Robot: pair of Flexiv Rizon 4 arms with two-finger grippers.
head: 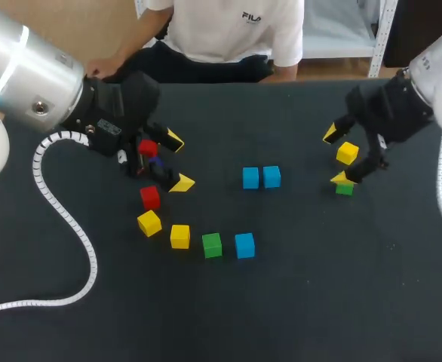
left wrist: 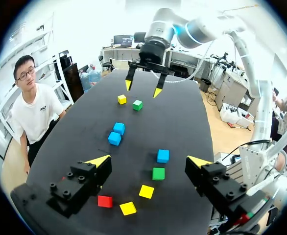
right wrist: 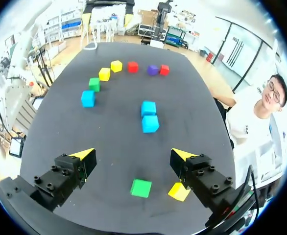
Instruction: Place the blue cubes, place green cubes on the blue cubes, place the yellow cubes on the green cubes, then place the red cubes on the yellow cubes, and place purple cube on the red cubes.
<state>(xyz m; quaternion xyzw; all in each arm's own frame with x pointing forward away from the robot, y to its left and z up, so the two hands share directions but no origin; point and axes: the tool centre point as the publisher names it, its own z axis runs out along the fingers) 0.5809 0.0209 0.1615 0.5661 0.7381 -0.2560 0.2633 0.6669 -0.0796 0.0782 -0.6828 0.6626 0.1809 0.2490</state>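
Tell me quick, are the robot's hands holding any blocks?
Left gripper: open, holding nothing.
Right gripper: open, holding nothing.

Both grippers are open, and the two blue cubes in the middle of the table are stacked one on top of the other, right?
Not stacked. The head view shows one small blue cube lying flat on the black table right beside the other blue cube, neither on top. The rest holds: the left gripper and the right gripper are both open.
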